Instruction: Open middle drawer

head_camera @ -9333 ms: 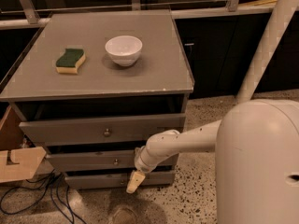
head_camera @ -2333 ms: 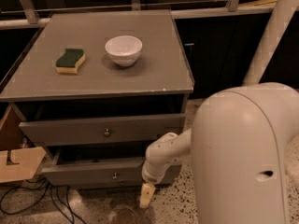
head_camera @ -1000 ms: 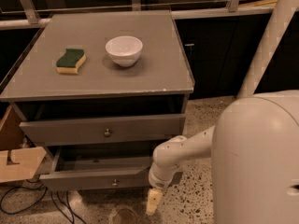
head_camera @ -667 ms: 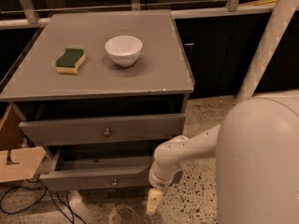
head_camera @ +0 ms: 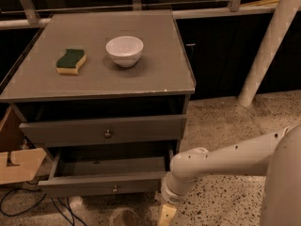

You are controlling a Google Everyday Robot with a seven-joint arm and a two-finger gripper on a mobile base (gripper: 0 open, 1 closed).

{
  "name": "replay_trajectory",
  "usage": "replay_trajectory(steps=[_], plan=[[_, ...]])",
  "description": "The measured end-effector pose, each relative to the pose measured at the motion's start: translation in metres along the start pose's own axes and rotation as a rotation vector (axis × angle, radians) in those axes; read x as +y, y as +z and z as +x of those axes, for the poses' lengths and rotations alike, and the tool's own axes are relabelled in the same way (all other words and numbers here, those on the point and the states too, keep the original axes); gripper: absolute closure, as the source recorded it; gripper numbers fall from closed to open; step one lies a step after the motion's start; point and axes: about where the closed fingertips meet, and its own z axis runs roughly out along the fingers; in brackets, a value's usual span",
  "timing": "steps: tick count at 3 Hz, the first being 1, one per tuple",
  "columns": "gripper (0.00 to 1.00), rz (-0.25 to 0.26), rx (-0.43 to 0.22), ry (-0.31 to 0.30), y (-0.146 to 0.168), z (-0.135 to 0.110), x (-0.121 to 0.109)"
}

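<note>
Listing what I see: middle drawer point(head_camera: 84, 186) pulled out beneath the tabletop point(head_camera: 155, 72) carrying sponge point(head_camera: 71, 61) and bowl point(head_camera: 124, 50); cardboard piece point(head_camera: 19, 166) at left; hand point(head_camera: 167, 214) low beside the drawer's right corner, grip I cannot tell

The gripper point(head_camera: 167, 214), smooth cream plastic, hangs low by the floor point(head_camera: 221, 206), speckled stone (faintly polished). Just left of its jaws the middle drawer point(head_camera: 84, 186) is matt grey painted wood with a small shiny metal knob point(head_camera: 114, 188).
</note>
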Motion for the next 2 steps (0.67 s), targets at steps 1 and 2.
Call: replay_trajectory(steps=[1, 2], plan=[[0.00, 0.056, 0.004, -0.004, -0.012, -0.010, -0.012], [0.00, 0.203, -0.027, -0.021, -0.058, -0.030, -0.035]])
